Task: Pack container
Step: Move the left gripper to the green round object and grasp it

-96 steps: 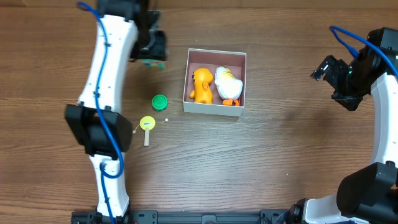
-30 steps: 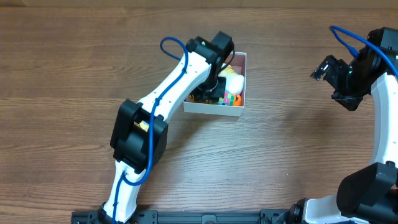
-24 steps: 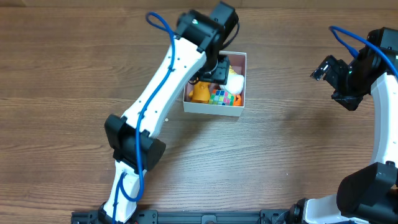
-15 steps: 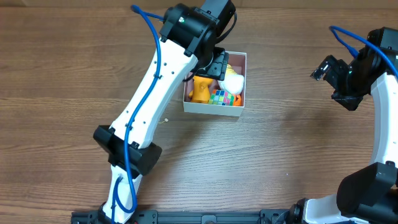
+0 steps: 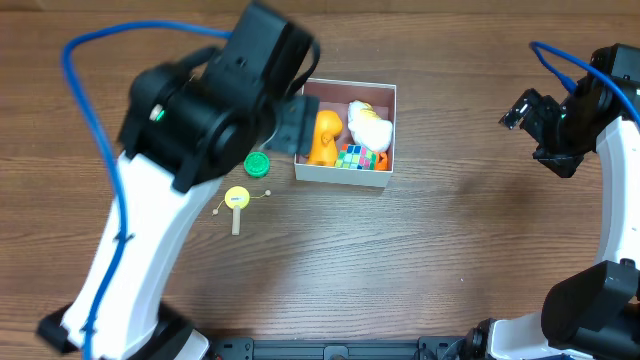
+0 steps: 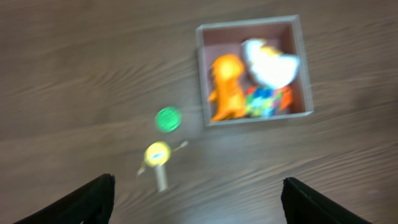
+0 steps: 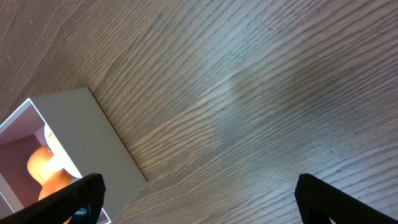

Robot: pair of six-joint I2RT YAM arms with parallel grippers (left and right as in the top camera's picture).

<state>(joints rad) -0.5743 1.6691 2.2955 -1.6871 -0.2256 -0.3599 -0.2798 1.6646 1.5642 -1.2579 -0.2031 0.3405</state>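
The container (image 5: 345, 176) is a square white box with a pink inside, at the table's middle. It holds an orange toy (image 5: 323, 135), a white duck (image 5: 368, 124) and a multicoloured cube (image 5: 352, 155). My left gripper (image 5: 290, 127) is raised high, left of the box, blurred. In the left wrist view the left gripper (image 6: 199, 202) is open and empty, far above the table, with the container (image 6: 256, 119) below it. My right gripper (image 5: 525, 108) is open and empty at the far right. It is also open in the right wrist view (image 7: 199, 202), which shows the container's wall (image 7: 81, 130).
A green disc (image 5: 257, 164) and a yellow round toy with a stick (image 5: 237, 199) lie on the wood left of the box. Both show blurred in the left wrist view, the disc (image 6: 166, 119) and the yellow toy (image 6: 157, 154).
The left gripper left the multicoloured cube in the box, then rose and swung back to the left. The right arm has not moved.
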